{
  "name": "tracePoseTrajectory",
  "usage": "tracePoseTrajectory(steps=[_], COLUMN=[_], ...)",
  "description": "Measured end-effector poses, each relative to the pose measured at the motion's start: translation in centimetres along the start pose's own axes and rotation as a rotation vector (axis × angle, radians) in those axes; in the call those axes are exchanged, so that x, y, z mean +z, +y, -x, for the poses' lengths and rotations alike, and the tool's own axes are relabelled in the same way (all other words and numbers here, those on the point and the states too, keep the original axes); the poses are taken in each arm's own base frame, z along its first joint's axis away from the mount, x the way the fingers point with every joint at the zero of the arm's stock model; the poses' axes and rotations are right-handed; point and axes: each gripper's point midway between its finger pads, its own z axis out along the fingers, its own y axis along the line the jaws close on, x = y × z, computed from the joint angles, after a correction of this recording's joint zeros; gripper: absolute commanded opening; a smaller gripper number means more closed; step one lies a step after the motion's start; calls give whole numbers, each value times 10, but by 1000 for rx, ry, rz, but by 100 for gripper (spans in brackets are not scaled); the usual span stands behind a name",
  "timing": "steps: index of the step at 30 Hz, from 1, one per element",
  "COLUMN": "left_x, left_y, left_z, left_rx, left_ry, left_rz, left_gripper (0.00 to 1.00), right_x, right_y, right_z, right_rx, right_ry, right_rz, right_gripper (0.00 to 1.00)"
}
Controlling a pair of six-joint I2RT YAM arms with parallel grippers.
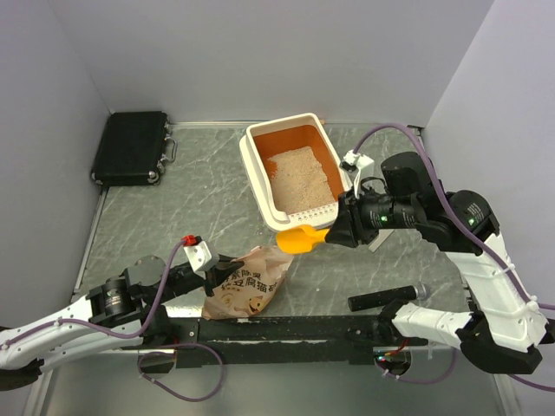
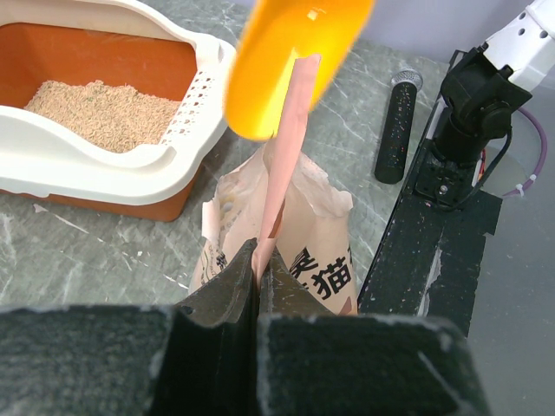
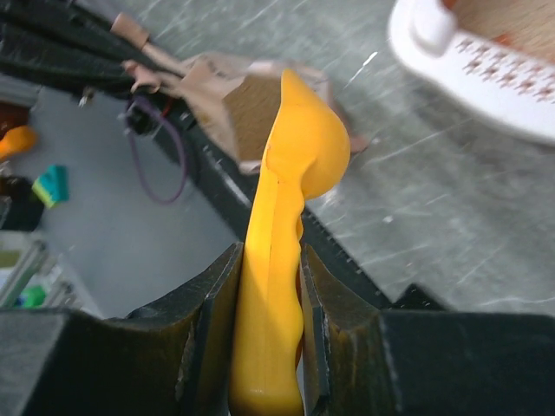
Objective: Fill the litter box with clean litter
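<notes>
At the far middle of the grey marbled table (image 1: 173, 217), the litter box (image 1: 257, 173): cream-white outside, orange inside, slotted rim at the near end; spread across its floor, the clean litter (image 1: 299, 178), pale beige and sandy, with bare orange showing at the far end.

Pinched flat in the left gripper (image 1: 217, 276), jaws pressed tight together: the top edge of a peach-pink printed bag (image 1: 251, 286), standing open-mouthed near the front rail and apart from the box; printed on its face, dark Chinese characters, with only "猫" legible from the left wrist view and the rest creased or cut off.

Clamped by the handle between the fingers of the right gripper (image 1: 334, 232), jaws closed partway around it: a yellow-orange plastic scoop (image 1: 303, 238), bowl pointing left, raised between the bag's mouth and the box's slotted end; touching that rim or not, cannot tell; contents of the bowl, cannot tell.

In the far left corner, a black case (image 1: 130, 147) with metal latches; no lettering readable on it.

Near the right arm's base, lying on the table, a black cylinder (image 1: 386, 297) with a paler tip.
</notes>
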Motion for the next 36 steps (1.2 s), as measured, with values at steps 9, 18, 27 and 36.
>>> tracePoseTrajectory(steps=[9, 18, 27, 36], left_x=[0, 0, 0, 3], left_y=[0, 0, -1, -3], left_z=[0, 0, 0, -1], left_rx=[0, 0, 0, 1], left_ry=[2, 1, 0, 7], left_rz=[0, -1, -5, -15], left_gripper=[1, 1, 1, 1], right_x=[13, 54, 102, 148], right_y=[12, 5, -1, -2], right_z=[-34, -36, -48, -80], right_rx=[83, 153, 229, 295], right_ry=[146, 226, 379, 527], right_rz=[104, 129, 144, 193], right_gripper=[0, 0, 0, 0])
